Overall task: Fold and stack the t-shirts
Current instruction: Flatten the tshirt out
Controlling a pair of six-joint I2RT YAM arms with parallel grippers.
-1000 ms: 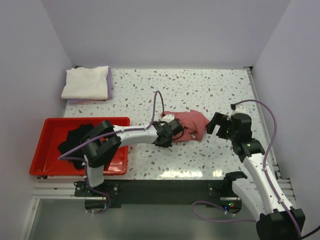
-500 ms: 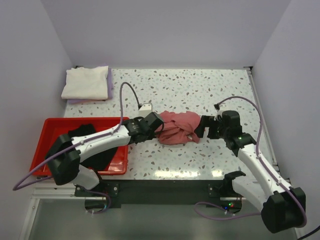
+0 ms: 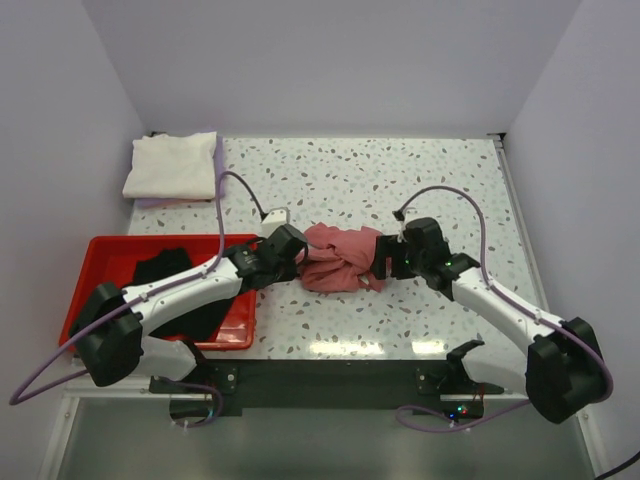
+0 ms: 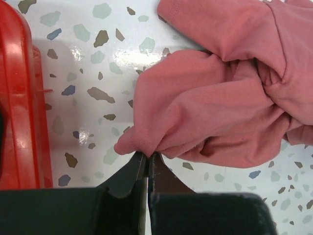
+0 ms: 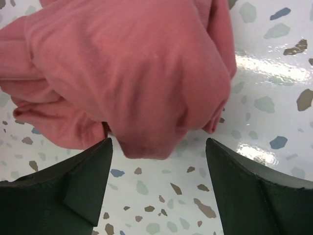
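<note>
I am watching the salmon t-shirt [image 3: 335, 258] lying bunched and twisted on the counter [image 3: 420, 180], about midway between the left and right edges and closer to the near edge than the far one. My left claw [image 4: 146, 159] is pinching a fold at the shirt's left end, its fingers pressed together on the cloth, just beside the red tray [image 3: 100, 243]. My right claw [image 5: 159, 144] is sitting at the shirt's right end with its fingers spread wide, the crumpled bulk bulging between them; I cannot tell whether they are touching it. A black t-shirt [image 3: 165, 272] is lying in the tray by the near left corner. In the far left corner a folded cream t-shirt [image 3: 172, 165] is resting on a lavender t-shirt [image 3: 218, 165].
</note>
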